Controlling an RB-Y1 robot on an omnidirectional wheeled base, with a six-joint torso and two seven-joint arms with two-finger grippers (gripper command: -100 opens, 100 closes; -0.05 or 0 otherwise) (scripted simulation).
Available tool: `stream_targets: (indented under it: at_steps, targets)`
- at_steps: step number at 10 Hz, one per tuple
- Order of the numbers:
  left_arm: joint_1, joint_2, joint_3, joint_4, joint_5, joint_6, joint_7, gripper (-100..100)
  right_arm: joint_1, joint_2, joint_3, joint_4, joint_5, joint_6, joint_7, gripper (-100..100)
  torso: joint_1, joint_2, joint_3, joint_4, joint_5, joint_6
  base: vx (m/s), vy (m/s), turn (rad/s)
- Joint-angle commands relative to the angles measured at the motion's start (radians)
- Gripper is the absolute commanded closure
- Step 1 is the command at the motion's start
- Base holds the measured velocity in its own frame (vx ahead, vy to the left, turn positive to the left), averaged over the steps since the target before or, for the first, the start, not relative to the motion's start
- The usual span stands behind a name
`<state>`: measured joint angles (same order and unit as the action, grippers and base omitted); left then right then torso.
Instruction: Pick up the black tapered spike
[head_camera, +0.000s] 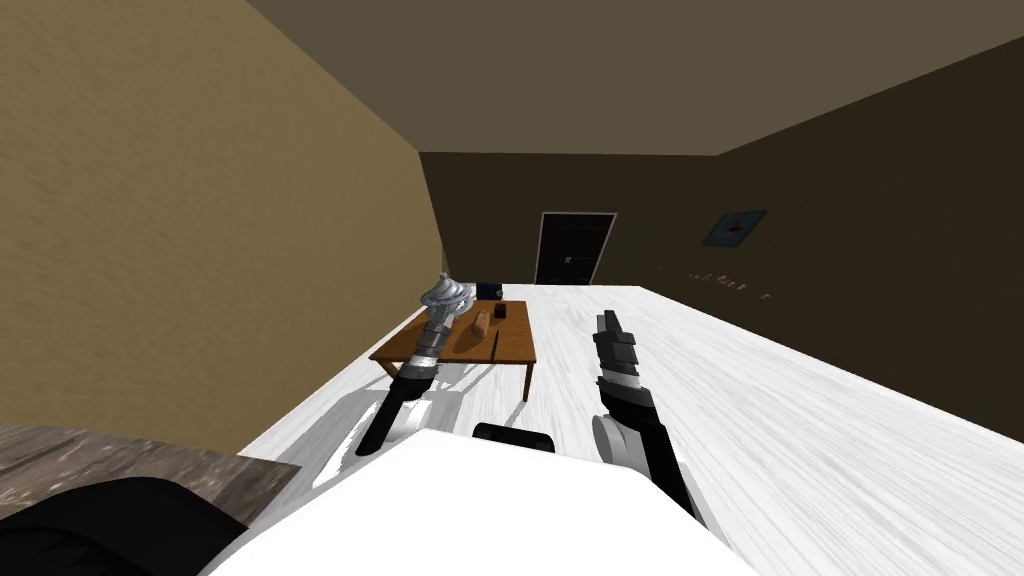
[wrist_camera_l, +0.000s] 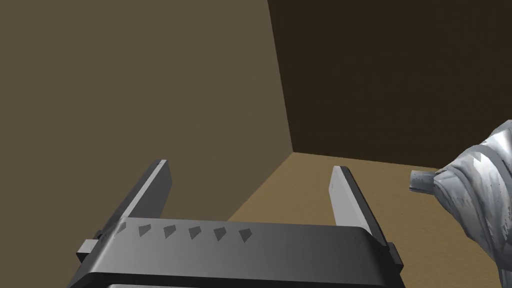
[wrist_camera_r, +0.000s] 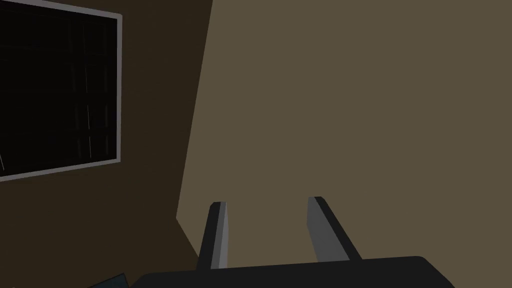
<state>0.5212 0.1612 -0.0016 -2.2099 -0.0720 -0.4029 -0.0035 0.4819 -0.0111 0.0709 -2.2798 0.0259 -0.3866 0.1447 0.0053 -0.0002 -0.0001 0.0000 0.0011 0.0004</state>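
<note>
A low brown table (head_camera: 515, 352) stands ahead on the white floor. On its near middle lies a thin dark sliver (head_camera: 496, 344), which may be the black tapered spike. My left arm reaches up over the table's left part, and its end meets a silvery, crumpled-looking object (head_camera: 447, 293). That silvery object (wrist_camera_l: 475, 195) also lies close beside my left gripper (wrist_camera_l: 250, 167), which is open and holds nothing. My right gripper (head_camera: 606, 320) is raised over the floor to the right of the table. The right gripper (wrist_camera_r: 267, 201) is open with nothing between its fingers.
The table also holds a brown loaf-like item (head_camera: 482, 322), a small dark cube (head_camera: 499, 312) and a dark blue box (head_camera: 489, 290) at its far edge. A tan wall runs along the left. A dark door (head_camera: 574, 248) is in the far wall.
</note>
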Motion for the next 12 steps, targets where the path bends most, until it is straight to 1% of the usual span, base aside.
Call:
stream_targets:
  at_steps: [1, 2, 3, 4, 5, 6, 7, 8, 9, 10, 11, 12]
  targets:
    - [0.006, 0.018, -0.005, 0.009, -0.031, -0.005, -0.009, -100, 0.0, 0.0, 0.0, 0.0, 0.0, 0.0, 0.0, 0, 0.0, 0.0, 0.0, 0.0, 0.0, 0.0, -0.004, 0.056, -0.121]
    - [0.019, 0.046, -0.018, 0.016, -0.069, -0.007, -0.024, -100, 0.0, 0.0, 0.0, 0.0, 0.0, 0.0, 0.0, 0, -0.001, 0.0, 0.0, 0.0, 0.0, -0.001, -0.001, 0.034, -0.314]
    - [0.032, 0.075, -0.032, 0.025, -0.097, -0.008, -0.04, -100, 0.0, 0.0, 0.0, 0.0, 0.0, 0.0, 0.0, 0, -0.002, 0.0, 0.0, 0.0, 0.0, 0.0, -0.014, 0.063, -0.383]
    - [0.032, 0.075, -0.032, 0.025, -0.119, -0.008, -0.04, -100, 0.0, 0.0, 0.0, 0.0, 0.0, 0.0, 0.0, 0, -0.001, 0.0, 0.0, 0.0, 0.0, 0.0, -0.011, 0.059, -0.256]
    - [0.046, 0.104, -0.046, 0.035, -0.154, -0.01, -0.057, -100, 0.0, 0.0, 0.0, 0.0, 0.0, 0.0, 0.0, 0, -0.001, 0.0, 0.0, 0.0, 0.0, -0.001, -0.003, 0.049, -0.326]
    - [0.046, 0.104, -0.046, 0.035, -0.167, -0.01, -0.057, -100, 0.0, 0.0, 0.0, 0.0, 0.0, 0.0, 0.0, 0, -0.001, -0.001, 0.0, 0.0, 0.0, 0.0, -0.002, 0.043, -0.205]
    - [0.06, 0.135, -0.062, 0.046, -0.206, -0.011, -0.074, -100, 0.0, 0.0, 0.0, 0.0, 0.0, 0.0, 0.0, 0, -0.002, -0.001, 0.0, 0.0, 0.0, -0.001, -0.005, 0.039, -0.406]
    - [0.06, 0.135, -0.062, 0.046, -0.218, -0.011, -0.074, -100, 0.0, 0.0, 0.0, 0.0, 0.0, 0.0, 0.0, 0, -0.002, -0.001, 0.0, 0.0, 0.0, 0.0, -0.005, 0.044, -0.21]
    - [0.075, 0.166, -0.079, 0.058, -0.258, -0.012, -0.092, -100, 0.0, 0.0, 0.0, 0.0, 0.0, 0.0, 0.0, 0, -0.002, -0.001, 0.0, 0.0, 0.0, -0.001, -0.003, 0.042, -0.376]
    - [0.075, 0.166, -0.079, 0.058, -0.271, -0.012, -0.092, -100, 0.0, 0.0, 0.0, 0.0, 0.0, 0.0, 0.0, 0, -0.002, -0.001, -0.001, 0.0, 0.0, 0.0, -0.007, 0.045, -0.214]
    - [0.089, 0.197, -0.097, 0.072, -0.308, -0.012, -0.109, -100, 0.0, 0.0, 0.0, 0.0, 0.0, 0.0, 0.0, 0, -0.002, -0.001, -0.001, 0.0, 0.0, -0.001, -0.002, 0.048, -0.339]
    - [0.089, 0.197, -0.097, 0.072, -0.327, -0.012, -0.109, -100, 0.0, 0.0, 0.0, 0.0, 0.0, 0.0, 0.0, 0, -0.002, -0.001, -0.001, 0.0, 0.0, 0.0, -0.003, 0.044, -0.202]
